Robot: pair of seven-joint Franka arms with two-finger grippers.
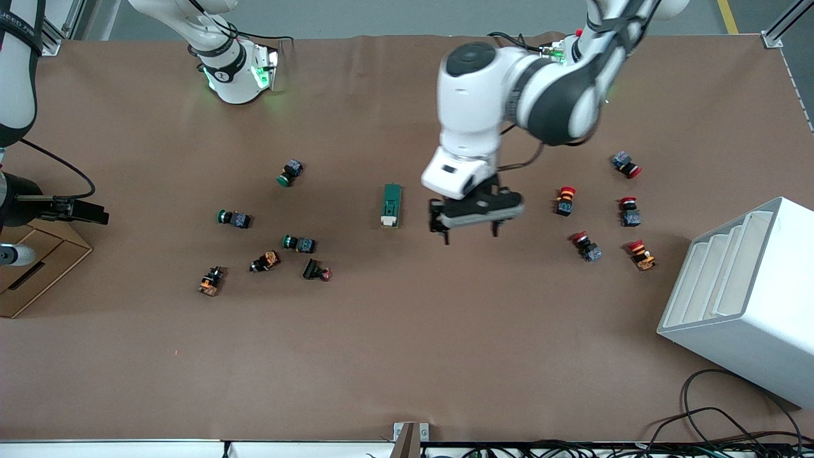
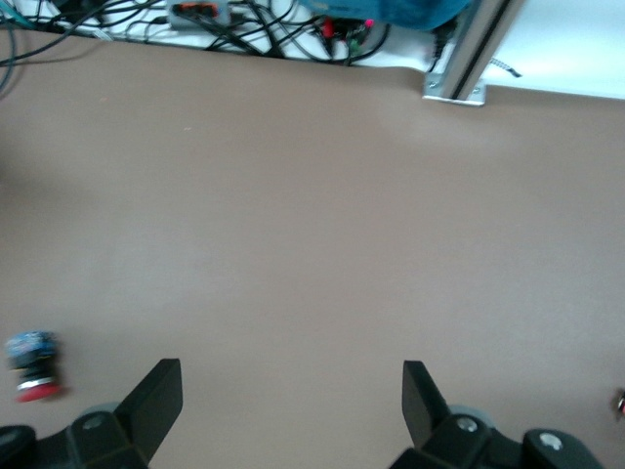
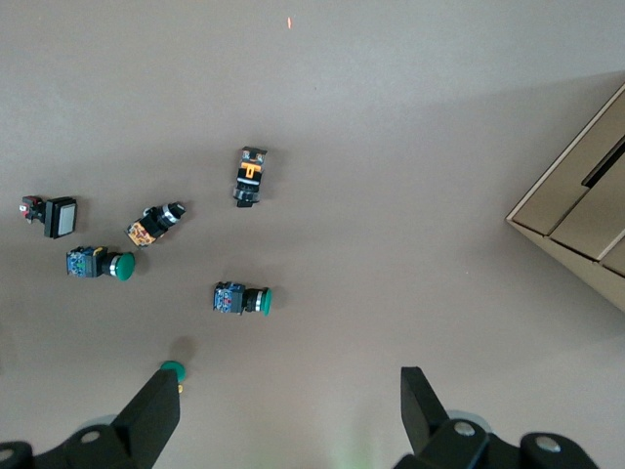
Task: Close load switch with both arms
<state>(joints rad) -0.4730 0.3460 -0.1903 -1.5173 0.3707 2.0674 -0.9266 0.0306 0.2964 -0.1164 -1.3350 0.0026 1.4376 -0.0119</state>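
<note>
Front view: load switch (image 1: 392, 205) lies mid-table (image 1: 407, 356), white handle end nearer the camera. Left gripper (image 1: 470, 230) hangs just beside it toward the left arm's end, jaws wide apart, empty. Right arm is cut off at the frame edge.

Left wrist view: open jaws over bare table; a blurred red-capped button (image 2: 32, 363); switch not seen.

Right wrist view: right gripper (image 3: 291, 418) jaws apart, empty, over green push-buttons (image 3: 240, 299); cardboard box (image 3: 586, 210) partly cropped.

Robotics lab or test cell. Evidence: two white Franka arms bolted to a brown-covered bench (image 1: 407, 356), green-lit base (image 1: 238, 76); aluminium framing post (image 2: 467, 59) at the bench edge; loose cable bundles (image 1: 718, 426); industrial push-buttons (image 1: 565, 200) scattered about; white slotted rack (image 1: 744, 299); cardboard box (image 1: 35, 267).
</note>
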